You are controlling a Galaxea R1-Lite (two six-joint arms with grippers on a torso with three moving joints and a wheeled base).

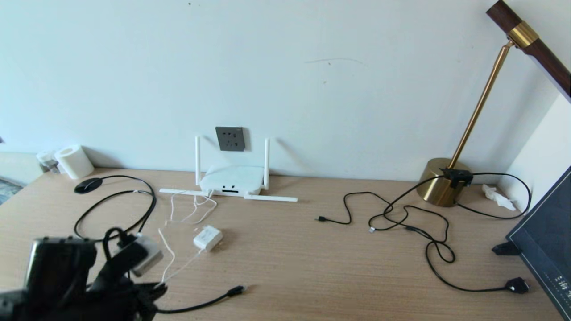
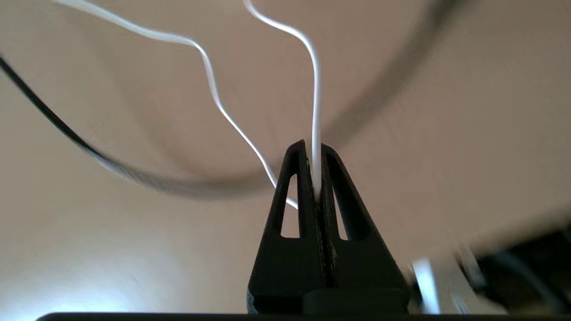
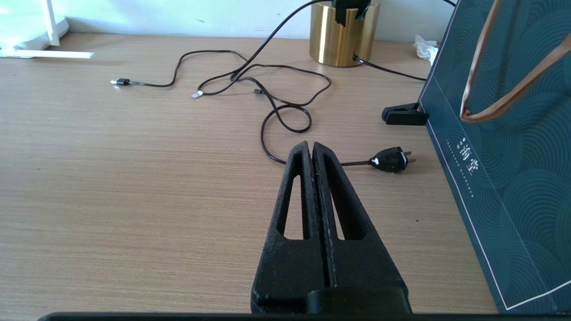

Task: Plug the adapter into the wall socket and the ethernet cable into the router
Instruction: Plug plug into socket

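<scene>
Head view: adapter [image 1: 207, 237], a small white cube with rounded corners, lying on the wooden desk [image 1: 312, 267] in front of the router [image 1: 232, 179], well apart from it. Thin white cord [image 1: 168, 258] trailing from the adapter in loose curves, one run reaching toward the left gripper [image 1: 154, 287] at the lower left. Router flat, white and rounded, dark slot on its front edge, two antennas upright and two lying flat on the desk, set against the wall. Wall socket [image 1: 230, 138], a dark grey square plate, on the wall just above the router, between the upright antennas. Ethernet cable [image 1: 120, 200] looping black over the left side of the desk, flat oval end near a white paper roll [image 1: 74, 161], plug end [image 1: 236, 290] lying near the front edge. Brass lamp base [image 1: 441, 182] at the far right with thin black cables [image 1: 401, 218] sprawled before it.

Left wrist view, showing what the head view hides: black fingers pressed together, pinching the white cord [image 2: 316, 133] between their tips; adapter itself out of sight here.

Right wrist view: right gripper [image 3: 312, 147] closed on nothing, hovering over bare desk, beside a dark teal paper bag [image 3: 499, 178]; contents of the bag impossible to tell. Black two-pin plug [image 3: 389, 159] lying just beyond the fingertips.
</scene>
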